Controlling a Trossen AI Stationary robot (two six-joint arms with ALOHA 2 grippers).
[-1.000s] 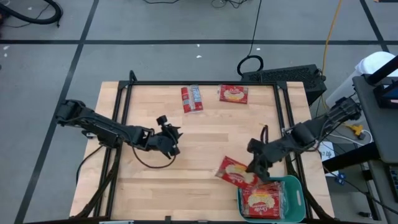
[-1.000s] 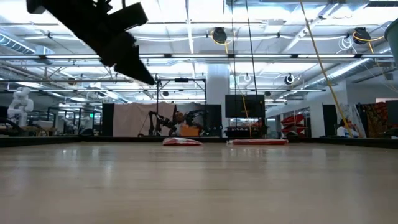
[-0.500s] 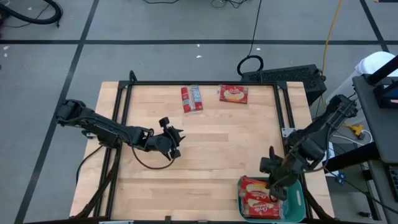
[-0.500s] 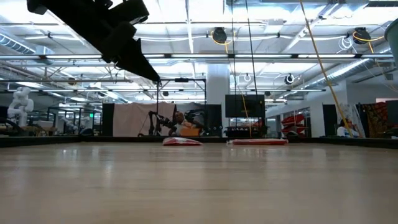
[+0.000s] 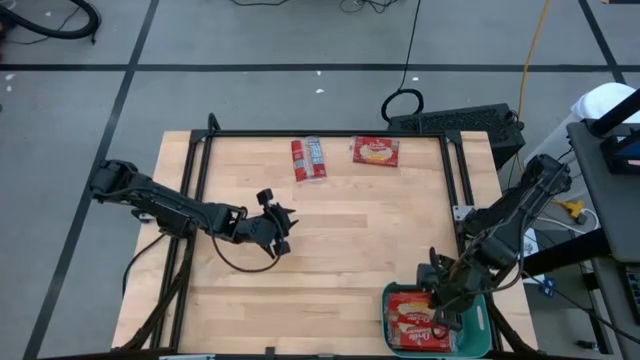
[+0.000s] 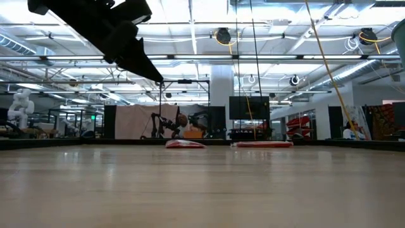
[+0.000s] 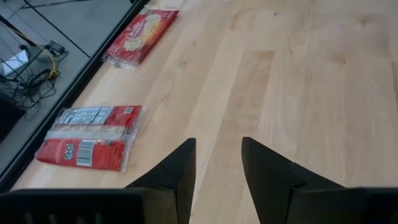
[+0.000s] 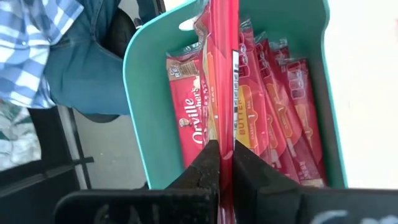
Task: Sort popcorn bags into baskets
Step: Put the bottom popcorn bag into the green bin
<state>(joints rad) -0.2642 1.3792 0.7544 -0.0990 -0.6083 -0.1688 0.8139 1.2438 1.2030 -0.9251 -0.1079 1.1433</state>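
right gripper pinches flat glossy red packet edge-on | below: rounded teal plastic basket | left gripper fingers apart above wood

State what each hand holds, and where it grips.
Right hand pinches a popcorn bag by its thin edge, above the basket. Left hand holds nothing.

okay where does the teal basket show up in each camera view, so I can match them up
High view: the teal basket sits at the table's near right corner, under the right gripper.
Low view: a bit of it shows at the upper right edge.
Left wrist view: not in it.
Right wrist view: its wall frames the packets, beyond the fingers.
Shared landmark: the popcorn bag pinched by the right gripper, over the basket.
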